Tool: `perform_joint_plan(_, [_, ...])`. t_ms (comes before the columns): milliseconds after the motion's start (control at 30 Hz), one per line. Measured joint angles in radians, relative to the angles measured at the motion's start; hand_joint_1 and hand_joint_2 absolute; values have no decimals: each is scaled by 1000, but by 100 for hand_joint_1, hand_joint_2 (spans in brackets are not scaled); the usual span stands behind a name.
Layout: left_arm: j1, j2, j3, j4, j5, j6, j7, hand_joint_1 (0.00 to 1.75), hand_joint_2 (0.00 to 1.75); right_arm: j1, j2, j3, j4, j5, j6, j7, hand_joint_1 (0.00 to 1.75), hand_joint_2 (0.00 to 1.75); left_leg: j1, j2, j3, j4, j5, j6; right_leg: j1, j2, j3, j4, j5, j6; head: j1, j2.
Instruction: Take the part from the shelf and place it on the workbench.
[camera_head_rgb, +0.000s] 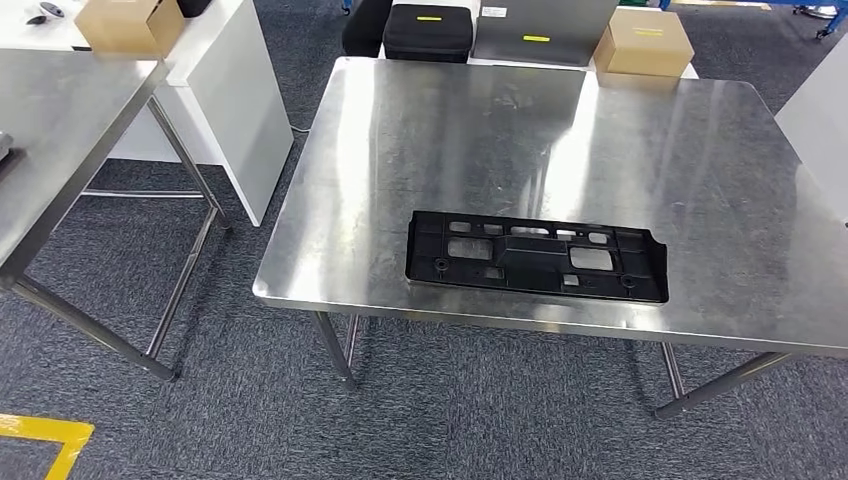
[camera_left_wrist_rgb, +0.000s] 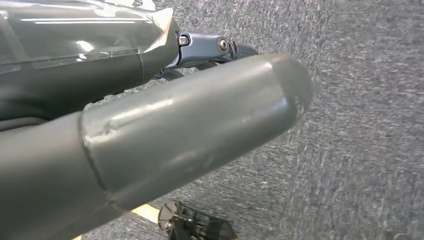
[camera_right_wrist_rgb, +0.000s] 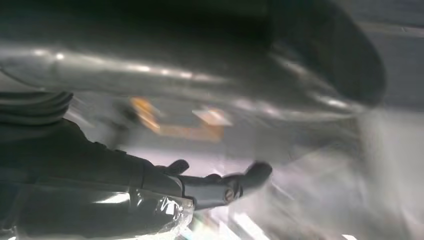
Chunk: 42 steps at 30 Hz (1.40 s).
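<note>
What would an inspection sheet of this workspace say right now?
Surface: steel workbench, shiny and scuffed.
Job's things: black part lies flat near the workbench's front edge.
Clutter: nothing seen on the workbench.
Hands: left hand hangs over carpet, holding nothing; right hand blurred, nothing visibly held.
Cables: a thin white one by the white desk.
Surroundings: second steel table, cardboard boxes, black case, grey carpet, yellow floor tape.

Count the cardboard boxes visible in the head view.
2. One cardboard box sits on the white surface at the far left; the other cardboard box is behind the steel workbench, far right. Others may lie outside the frame.
</note>
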<state>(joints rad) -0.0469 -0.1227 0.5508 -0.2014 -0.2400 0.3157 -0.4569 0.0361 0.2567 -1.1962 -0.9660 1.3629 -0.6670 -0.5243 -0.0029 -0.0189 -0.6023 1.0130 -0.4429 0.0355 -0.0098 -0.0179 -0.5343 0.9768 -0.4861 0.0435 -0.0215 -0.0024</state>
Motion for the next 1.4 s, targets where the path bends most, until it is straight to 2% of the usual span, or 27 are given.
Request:
perform_joint_plan(100, [3,3,-12,0,-38,-11,26,0,0,-48,-49,-121,253,9,25,129,0,0,-1,1,0,0,0,0,0,0,1,0,0,0,1,0])
perform_joint_plan(200, [7,13,-38,1,-77,-28,42,0,0,-72,-97,-184,455,20,71,190,0,0,-2,1,0,0,0,0,-1,0,1,0,0,0,0,0])
perform_joint_plan(233, [7,17,-46,1,-83,-35,45,0,0,-78,-107,-194,500,29,85,207,0,44,-2,1,0,0,0,0,-1,0,1,0,0,0,0,0])
perform_joint_plan(333, [10,25,-64,2,-99,-68,56,0,0,-94,-130,-208,603,53,152,291,0,44,-2,1,0,0,0,0,-1,0,1,0,0,0,0,0])
perform_joint_plan(367, [11,27,-71,3,-109,-84,60,0,0,-98,-134,-211,629,57,183,322,0,0,-2,1,0,0,0,0,-1,0,1,0,0,0,0,0])
perform_joint_plan(467, [15,37,-99,6,-147,-143,74,0,0,-107,-135,-218,684,67,288,387,0,0,-3,1,0,0,-1,0,-2,0,2,0,0,1,0,0])
perform_joint_plan(533, [16,44,-120,8,-166,-170,81,0,0,-113,-131,-219,709,72,327,394,0,0,-4,1,0,1,-1,1,-4,0,2,0,0,1,0,0])
perform_joint_plan(700, [17,59,-152,8,-185,-193,91,0,0,-125,-115,-219,739,75,337,394,0,0,-10,1,2,2,-5,8,-10,0,4,-1,-1,5,0,0])
perform_joint_plan(833, [17,67,-163,8,-192,-194,93,0,0,-128,-111,-220,749,75,344,404,0,0,-15,0,6,-3,0,25,-16,0,14,-2,-1,18,0,0])
perform_joint_plan(900, [16,69,-171,8,-204,-195,94,0,0,-128,-110,-219,752,88,347,419,0,0,-10,2,8,-12,11,36,-15,2,3,34,-30,17,1,0])
perform_joint_plan(933, [16,69,-177,8,-213,-195,96,0,0,-128,-110,-218,753,96,351,428,0,0,-7,3,9,-15,14,39,-15,3,-16,82,-61,11,2,0])
perform_joint_plan(1000, [15,71,-191,9,-239,-191,112,0,0,-128,-110,-214,755,112,361,440,0,0,-9,4,4,-16,17,43,-14,6,-71,219,-127,1,4,0])
perform_joint_plan(1033, [15,71,-201,9,-258,-189,128,0,0,-128,-110,-211,756,120,368,444,0,0,-10,4,1,-15,19,43,-13,7,-90,269,-146,1,4,0])
perform_joint_plan(1067, [15,71,-212,10,-276,-186,146,0,0,-127,-110,-207,757,126,374,445,0,0,-11,4,-2,-15,22,43,-12,8,-92,287,-148,5,4,0])
perform_joint_plan(1100, [14,69,-225,12,-290,-185,163,0,0,-128,-111,-203,757,131,380,445,0,0,-12,3,-5,-15,25,42,-12,9,-73,260,-134,12,4,0])
perform_joint_plan(1167, [14,64,-245,14,-305,-186,182,0,0,-130,-113,-196,758,135,389,445,0,0,-12,2,-11,-14,33,35,-12,10,12,117,-90,20,4,0])
perform_joint_plan(1200, [13,61,-252,15,-308,-186,186,0,0,-131,-113,-194,758,136,391,445,0,0,-13,1,-14,-13,37,30,-8,12,49,56,-66,19,4,0])
perform_joint_plan(1233, [12,59,-258,16,-311,-186,189,0,0,-132,-113,-193,758,136,393,445,0,0,-13,1,-16,-10,40,24,-6,14,69,14,-52,15,3,0])
perform_joint_plan(1300, [10,55,-268,16,-315,-186,194,0,0,-133,-115,-191,759,141,397,445,0,0,-13,-1,-19,-7,48,12,0,17,65,4,-37,-1,2,0])
perform_joint_plan(1333, [10,54,-273,17,-317,-186,196,0,0,-133,-114,-187,760,146,399,446,0,0,-11,-1,-21,-4,50,5,-5,17,59,1,-34,-11,3,0])
perform_joint_plan(1367, [10,52,-276,17,-317,-186,197,0,0,-134,-114,-182,761,153,403,449,0,0,-8,-1,-26,3,41,-1,-7,16,54,1,-28,-21,3,0])
perform_joint_plan(1400, [11,50,-278,17,-316,-187,198,0,0,-135,-114,-176,761,159,407,452,0,0,-5,1,-35,22,15,-8,-11,13,49,-1,-20,-32,2,0])
